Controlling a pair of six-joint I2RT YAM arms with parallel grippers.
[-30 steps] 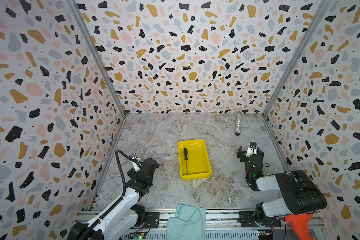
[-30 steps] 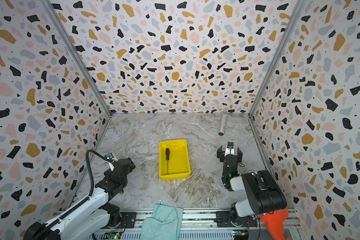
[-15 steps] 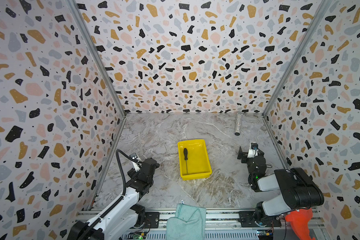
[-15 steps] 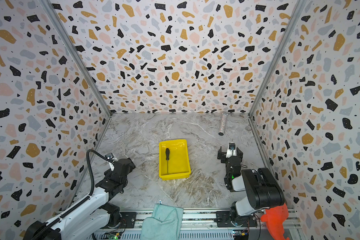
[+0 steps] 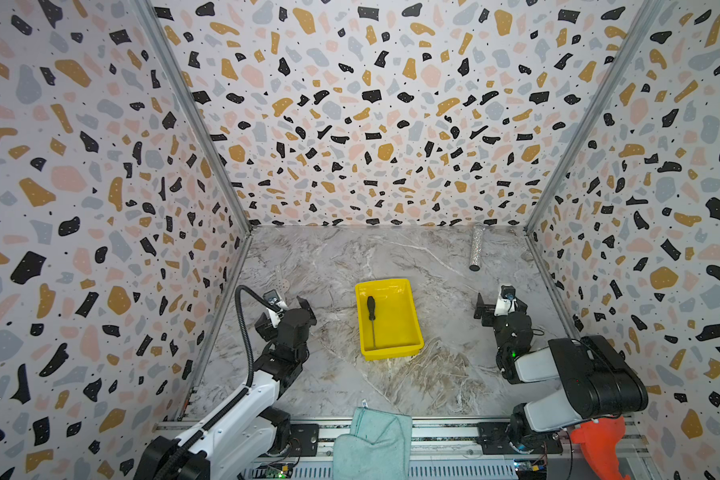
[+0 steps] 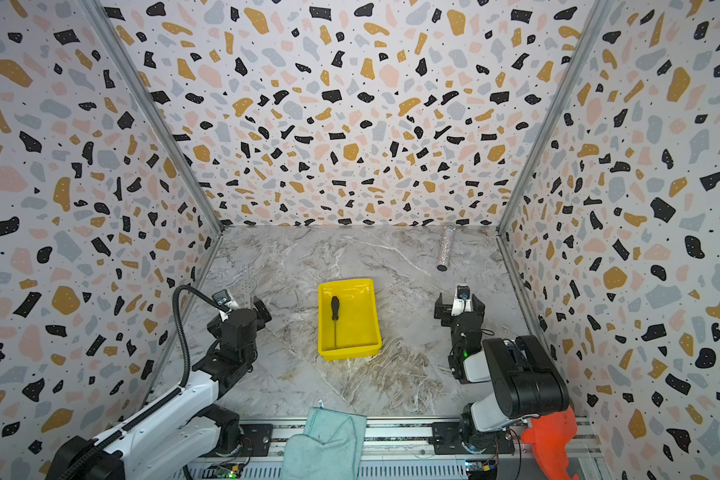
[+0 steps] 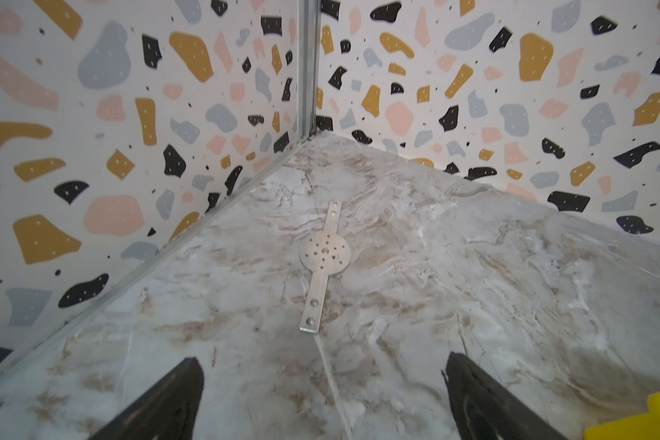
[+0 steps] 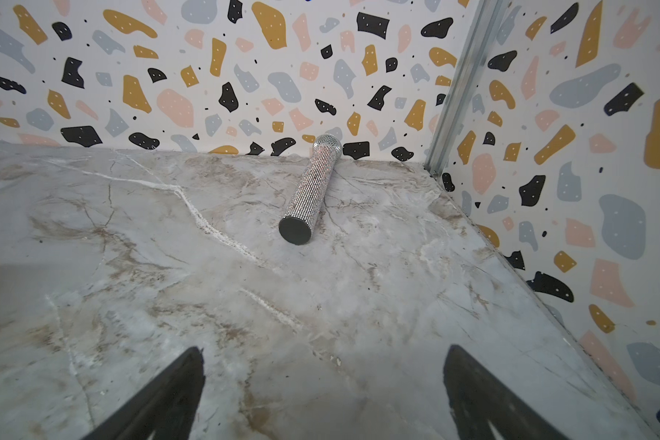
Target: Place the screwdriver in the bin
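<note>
The screwdriver [image 5: 371, 308] [image 6: 334, 308], black-handled with a thin silver shaft, lies flat inside the yellow bin [image 5: 398, 286] [image 6: 356, 286] along its left wall, handle toward the back. Nothing touches it. My left gripper [image 5: 282, 311] [image 6: 240, 312] [image 7: 322, 362] hovers low to the left of the bin, open and empty, pointing at the back left corner. A yellow corner of the bin [image 7: 641, 419] shows in the left wrist view. My right gripper [image 5: 500, 306] [image 6: 460, 307] [image 8: 324, 350] is to the right of the bin, open and empty, facing the back wall.
A glittery silver cylinder [image 5: 476, 247] [image 8: 313, 186] lies by the back wall at right. A flat perforated metal strip [image 7: 324, 263] [image 5: 282, 282] lies ahead of the left gripper near the left wall. A teal cloth [image 5: 375, 444] drapes over the front rail.
The right arm's rear links have shifted slightly while its gripper stays almost in place. The screwdriver and the bin have not moved; the left arm has moved slightly.
</note>
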